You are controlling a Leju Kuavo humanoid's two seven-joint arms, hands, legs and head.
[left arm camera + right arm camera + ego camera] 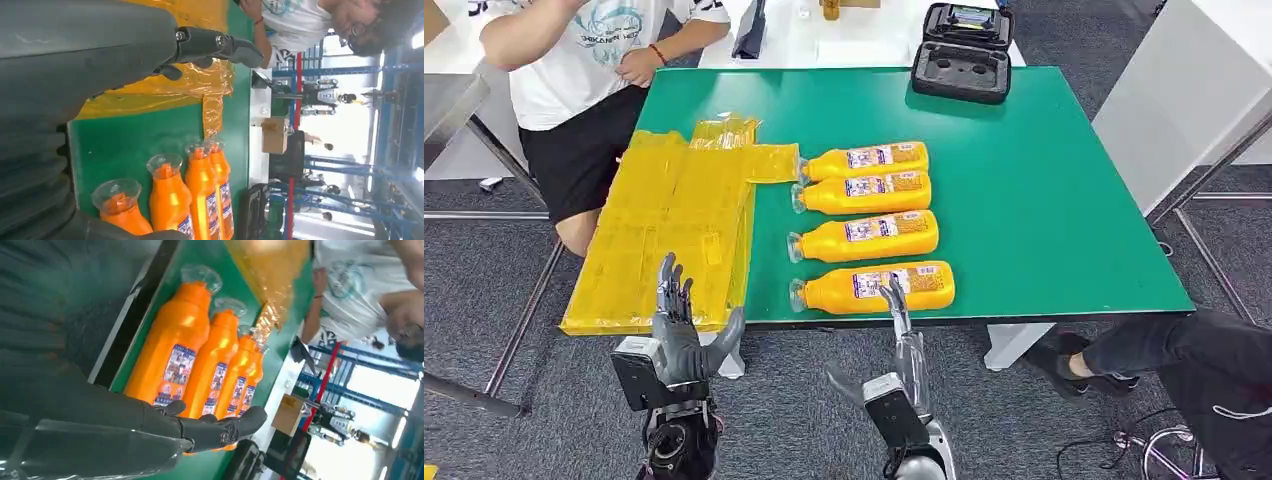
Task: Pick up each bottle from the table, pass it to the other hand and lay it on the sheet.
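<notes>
- You have four orange bottles lying side by side at the centre of the head view, caps pointing toward the picture's left, on the green table.
- The yellow sheet lies left of them; its upper right flap reaches almost to the cap of the farthest bottle, and its left side hangs past the table edge.
- Your right hand sits at the near table edge, fingers extended and apart, holding nothing, the fingertips overlapping the nearest bottle.
- Your left hand is open too, fingers up, holding nothing, in front of the sheet's near edge.
- A person in a white shirt sits at the upper left, close to the sheet's far corner.
- A black case stands open at the table's far edge, well apart from the bottles.
- The right half of the table is bare green; another person's dark leg is at the lower right, below the table corner.
</notes>
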